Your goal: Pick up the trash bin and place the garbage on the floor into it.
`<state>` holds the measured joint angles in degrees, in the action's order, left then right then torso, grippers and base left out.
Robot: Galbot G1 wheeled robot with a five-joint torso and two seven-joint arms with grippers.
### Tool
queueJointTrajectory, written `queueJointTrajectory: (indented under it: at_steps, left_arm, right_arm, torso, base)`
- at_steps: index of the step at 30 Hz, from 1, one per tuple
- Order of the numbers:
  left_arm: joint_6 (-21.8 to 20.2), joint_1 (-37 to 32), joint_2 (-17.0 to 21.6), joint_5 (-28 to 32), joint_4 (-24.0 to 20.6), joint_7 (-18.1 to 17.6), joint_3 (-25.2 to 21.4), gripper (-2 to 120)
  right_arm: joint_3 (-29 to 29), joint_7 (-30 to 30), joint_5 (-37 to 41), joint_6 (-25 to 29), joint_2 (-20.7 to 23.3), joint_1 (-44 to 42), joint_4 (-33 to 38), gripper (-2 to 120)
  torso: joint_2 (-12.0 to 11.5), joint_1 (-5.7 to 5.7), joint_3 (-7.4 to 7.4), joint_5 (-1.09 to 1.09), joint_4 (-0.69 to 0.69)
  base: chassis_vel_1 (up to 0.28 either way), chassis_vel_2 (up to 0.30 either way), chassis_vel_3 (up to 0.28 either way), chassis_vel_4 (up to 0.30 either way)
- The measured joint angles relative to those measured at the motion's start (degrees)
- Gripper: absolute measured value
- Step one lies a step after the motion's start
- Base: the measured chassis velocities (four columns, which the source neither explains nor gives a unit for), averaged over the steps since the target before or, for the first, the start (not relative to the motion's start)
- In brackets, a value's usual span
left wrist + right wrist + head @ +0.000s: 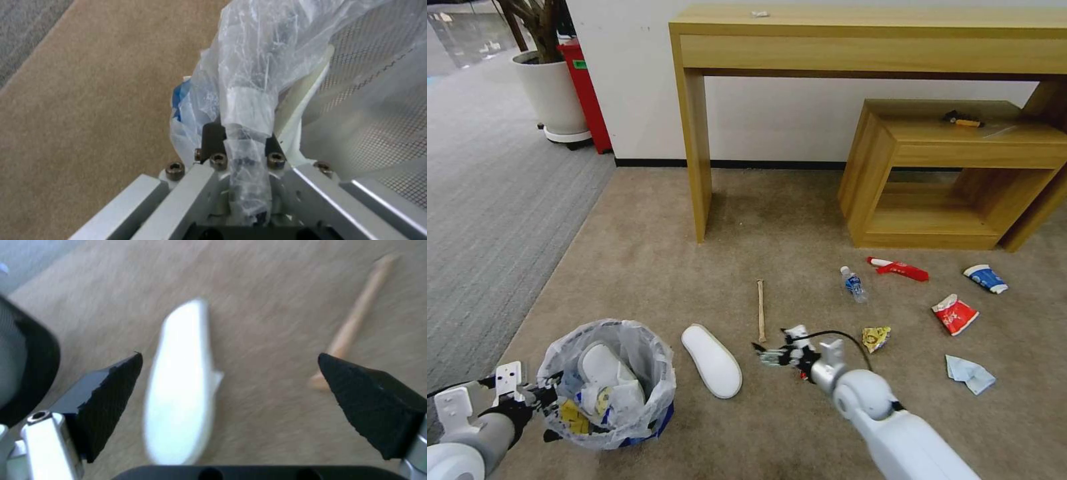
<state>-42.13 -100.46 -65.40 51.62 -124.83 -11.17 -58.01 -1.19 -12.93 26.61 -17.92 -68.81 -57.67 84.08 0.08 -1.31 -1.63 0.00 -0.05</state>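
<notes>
I am holding the trash bin by its rim at my left side, my left gripper pinched tight on the rim with the crinkly bag liner bunched between the fingers; one white slipper and some wrappers are already lying inside it. My right gripper is hanging low over the floor with its jaws spread wide and nothing in them, pointing toward the white slipper that is lying on the carpet just beside the bin. In my right wrist view the slipper is sitting between my two black fingertips, nearer one of them, and the wooden stick is lying close to the other, so I am judging the slipper to be the piece in hand. To do this well I should be centring the slipper between the pads, closing across its narrow width and not along its length, and coming down far enough to catch the sole without scraping the carpet or snagging the stick. I am keeping the bin steady and upright so the mouth stays open for the drop. Farther off, the clear bottle, the yellow wrapper, the red wrapper and the pale tissue are waiting on the carpet.
</notes>
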Motion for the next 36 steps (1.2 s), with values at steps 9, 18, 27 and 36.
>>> queueJointTrajectory:
  at_steps: [9, 18, 27, 36]
  left_arm:
    - [0.0, 0.46, -0.28, 3.99, 2.7, 0.34, -1.87, 0]
    - [0.0, 0.71, -0.12, 5.73, 3.73, 0.44, -2.94, 0]
    - [0.0, 0.82, -0.03, 5.84, 3.27, 0.45, -2.62, 0]
    - [0.0, 0.81, 0.18, 5.85, 2.74, 0.43, -2.6, 0]
  right_arm:
    - [-5.88, -0.3, -1.09, -0.65, -5.44, 6.54, -11.02, 100]
    - [-7.48, -0.85, -0.8, -1.47, -8.94, 11.58, -20.65, 100]
    - [-8.19, -3.58, -1.66, -0.85, -12.71, 15.32, -28.17, 100]
    - [-8.29, -5.25, -3.83, 0.27, -15.78, 17.16, -33.38, 78]
  torso:
    - [0.0, 0.0, 0.0, 0.0, 0.01]
    - [0.0, 0.0, 0.0, 0.0, 0.01]
    - [0.0, 0.0, 0.0, 0.0, 0.01]
    - [0.0, -0.01, 0.0, 0.0, 0.01]
  base:
    - [0.0, 0.0, 0.0, 0.0]
    - [0.0, 0.0, 0.0, 0.0]
    - [0.0, 0.0, 0.0, 0.0]
    - [0.0, 0.0, 0.0, 0.0]
